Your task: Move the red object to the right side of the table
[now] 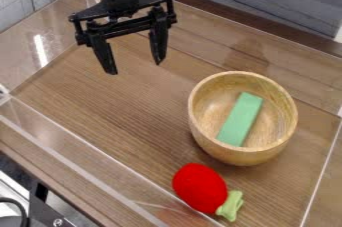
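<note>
The red object (pixel 199 187), a round bright-red toy vegetable with a light-green stub, lies on the table (pixel 120 111) near the front right edge. My gripper (pixel 131 61) hangs open over the back left of the table, far from the red object. Its two black fingers (pixel 104 57) point down, spread wide with nothing between them.
A round wooden bowl (pixel 274 147) holding a green block (pixel 242 118) stands at the right, just behind the red object. Clear acrylic walls (pixel 54 136) edge the table on all sides.
</note>
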Available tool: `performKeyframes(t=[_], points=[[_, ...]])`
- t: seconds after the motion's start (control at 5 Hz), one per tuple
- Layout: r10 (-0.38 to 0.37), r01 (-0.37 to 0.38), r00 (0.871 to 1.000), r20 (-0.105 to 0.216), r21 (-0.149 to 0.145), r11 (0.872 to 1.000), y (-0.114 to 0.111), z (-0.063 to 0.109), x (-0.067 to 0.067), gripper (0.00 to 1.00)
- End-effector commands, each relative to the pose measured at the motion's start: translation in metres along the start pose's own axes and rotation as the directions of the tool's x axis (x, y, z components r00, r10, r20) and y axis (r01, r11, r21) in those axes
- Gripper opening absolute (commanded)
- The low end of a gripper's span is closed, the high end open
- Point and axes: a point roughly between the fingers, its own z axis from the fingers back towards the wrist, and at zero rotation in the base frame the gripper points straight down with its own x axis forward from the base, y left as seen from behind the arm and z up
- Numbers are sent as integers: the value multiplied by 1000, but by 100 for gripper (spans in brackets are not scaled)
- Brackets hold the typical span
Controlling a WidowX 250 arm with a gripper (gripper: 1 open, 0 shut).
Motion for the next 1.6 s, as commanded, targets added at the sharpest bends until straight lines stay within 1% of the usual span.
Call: performKeyframes(t=[0.0, 0.2, 0.4, 0.6, 0.8, 1.0, 1.2, 1.4], points=[[-184, 185, 981, 58, 2, 983, -19, 17, 6, 100], [-344, 343, 936, 74, 15, 939, -33, 22, 10, 100], [-467, 466, 881, 76, 30, 884, -36, 19, 10, 100], [-522, 521, 849, 80, 39, 853, -36, 17, 15, 100], [-563, 562, 822, 86, 44, 826, -35, 16, 19, 100], [-563, 561, 820, 100, 46, 826, -43, 15, 23, 100], [-568, 567, 815, 110, 49, 823, -49, 14, 25, 100], [-578, 576, 807, 118, 54, 816, -46, 13, 21, 100]])
